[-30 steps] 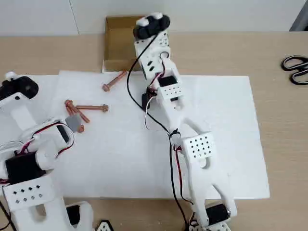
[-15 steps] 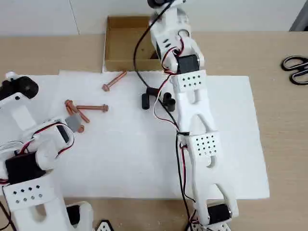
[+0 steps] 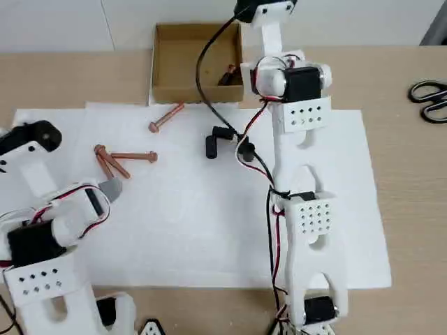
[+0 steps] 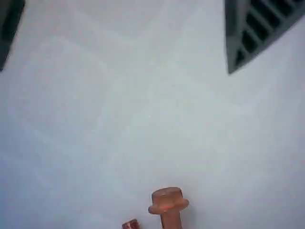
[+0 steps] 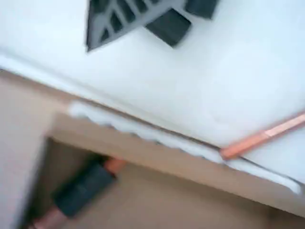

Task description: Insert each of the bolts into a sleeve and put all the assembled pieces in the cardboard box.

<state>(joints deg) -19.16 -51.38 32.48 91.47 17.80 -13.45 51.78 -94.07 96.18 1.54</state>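
Copper-coloured metal bolts (image 3: pixel 133 155) and matt black sleeves (image 3: pixel 211 146) lie on a smooth white foam sheet (image 3: pixel 181 230) beside the dull brown cardboard box (image 3: pixel 185 66).

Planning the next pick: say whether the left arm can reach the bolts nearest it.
Probably yes: the left gripper sits right beside those bolts, nothing between, with the right arm away over the cardboard box.

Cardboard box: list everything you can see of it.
The box is brown cardboard, shallow and open-topped. It stands upright on the table at the foam sheet's far edge, its front wall meeting the sheet. One assembled piece, a dark sleeve on a copper bolt, lies inside near the right arm, which overhangs that corner.
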